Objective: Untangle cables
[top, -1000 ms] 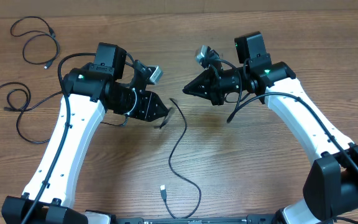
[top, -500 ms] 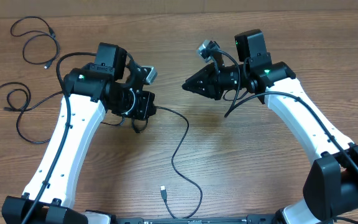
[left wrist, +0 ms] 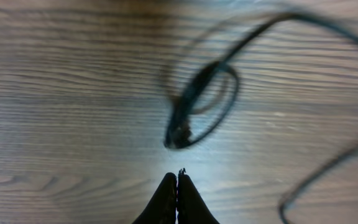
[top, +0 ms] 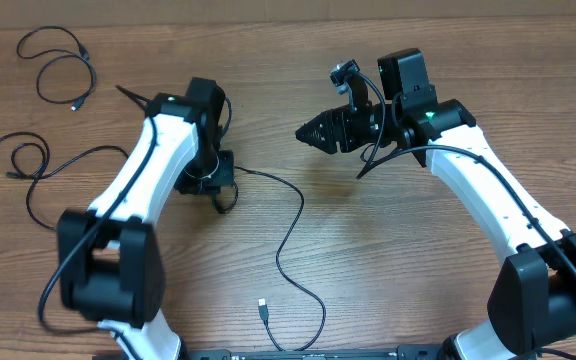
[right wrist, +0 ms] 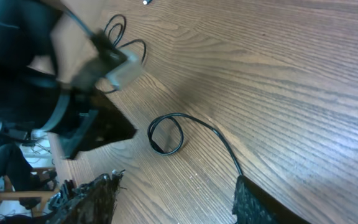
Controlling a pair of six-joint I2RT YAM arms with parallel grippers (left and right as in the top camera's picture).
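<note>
Brown wood-grain table (top: 418, 270), matte, with long streaks running side to side; its far edge shows as a pale strip along the top of the overhead view.

The cables are thin, black, limp cords, all lying flat and apart from one another. One cable (top: 63, 62) curls in loose loops at the far-left corner. A second cable (top: 28, 170) sprawls near the left edge in a small ring with a longer tail. The third, the centre cable (top: 290, 225), runs from just beside the left arm, bends down the middle of the table and ends in a small pale plug (top: 264, 308) near the front edge. Its upper end forms a small loop (right wrist: 166, 134), blurred in the left wrist view.

Open room: bare wood across the whole right half. The left side is more crowded with cord.

Left arm (top: 133, 185) — white link slanting up from the front-left base, wrist folded over, fingers pointing down at the table. The left gripper (left wrist: 178, 180) has its dark tapered tips pressed together with nothing between them; the loop lies just ahead, not touching.

Right arm (top: 488, 195) — white link arcing from the front-right base, wrist level, pointing left. The right gripper (right wrist: 178, 183) has its rough black fingers (right wrist: 98, 199) spread wide, holding nothing, well clear of the cord.
</note>
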